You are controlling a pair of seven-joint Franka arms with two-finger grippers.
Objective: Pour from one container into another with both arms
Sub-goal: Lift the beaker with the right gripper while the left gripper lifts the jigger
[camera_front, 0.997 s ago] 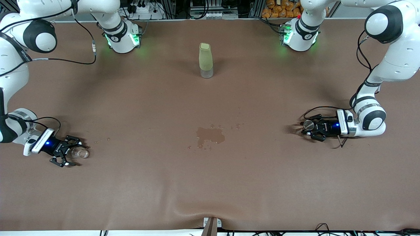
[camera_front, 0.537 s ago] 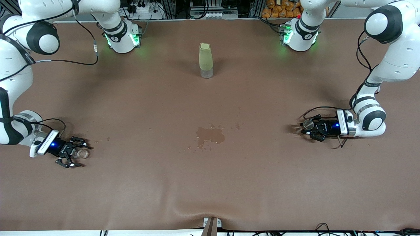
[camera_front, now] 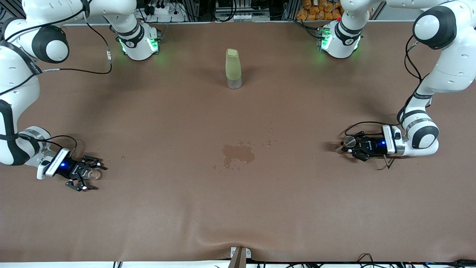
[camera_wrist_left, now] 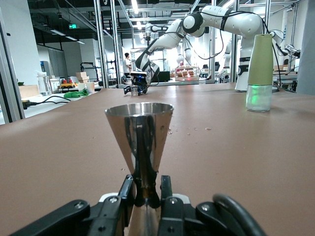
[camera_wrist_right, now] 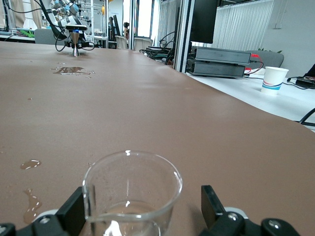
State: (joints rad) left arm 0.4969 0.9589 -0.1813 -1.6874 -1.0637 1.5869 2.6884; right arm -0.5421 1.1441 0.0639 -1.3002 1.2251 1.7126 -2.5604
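Both containers bracketed, neither one lifted from the table yet.

The steel jigger (camera_wrist_left: 139,147) stands upright toward the left arm's end from the spill (camera_front: 238,154), its waist pinched by the left gripper (camera_front: 357,146). The glass cup (camera_wrist_right: 132,194) sits toward the right arm's end, between the right gripper's (camera_front: 82,173) spread fingers. Grip squarely and lift level; bare table (camera_front: 238,208) surrounds the spill, the green bottle (camera_front: 233,68) well apart.

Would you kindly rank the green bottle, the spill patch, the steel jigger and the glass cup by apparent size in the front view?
1. Spill patch
2. Green bottle, close to the patch
3. Glass cup and steel jigger: both tiny and partly hidden, so unranked.
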